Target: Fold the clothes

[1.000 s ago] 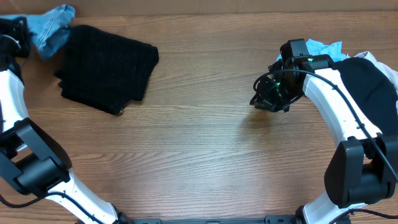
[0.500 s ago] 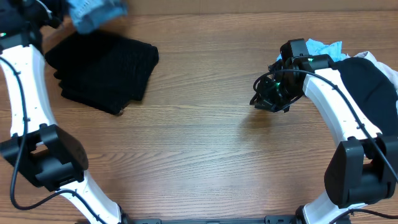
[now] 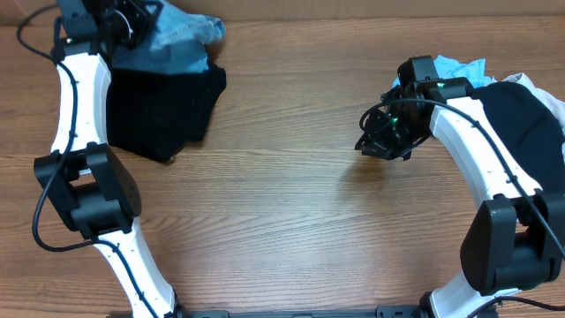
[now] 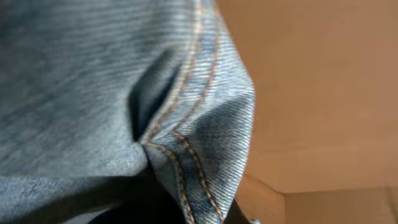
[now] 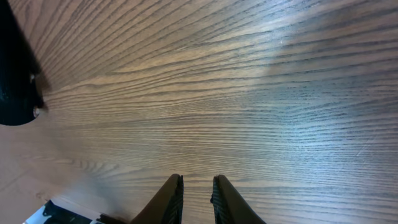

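A blue denim garment (image 3: 177, 40) hangs bunched at the far left over the back edge of a folded black garment (image 3: 163, 106). My left gripper (image 3: 132, 19) is shut on the denim and holds it up. In the left wrist view the denim (image 4: 93, 93) with its orange stitched seam fills the left half or so of the frame and hides the fingers. My right gripper (image 3: 371, 146) hovers over bare table right of centre. In the right wrist view its fingers (image 5: 197, 186) are nearly together with nothing between them.
A pile of clothes lies at the far right: a black garment (image 3: 521, 115), a light blue cloth (image 3: 459, 66) and a white piece (image 3: 530, 81). The wooden table (image 3: 282, 203) runs between the two arms.
My left gripper has carried the denim from the far-left corner up and to the right, over the black garment's back edge. The right arm has not moved.
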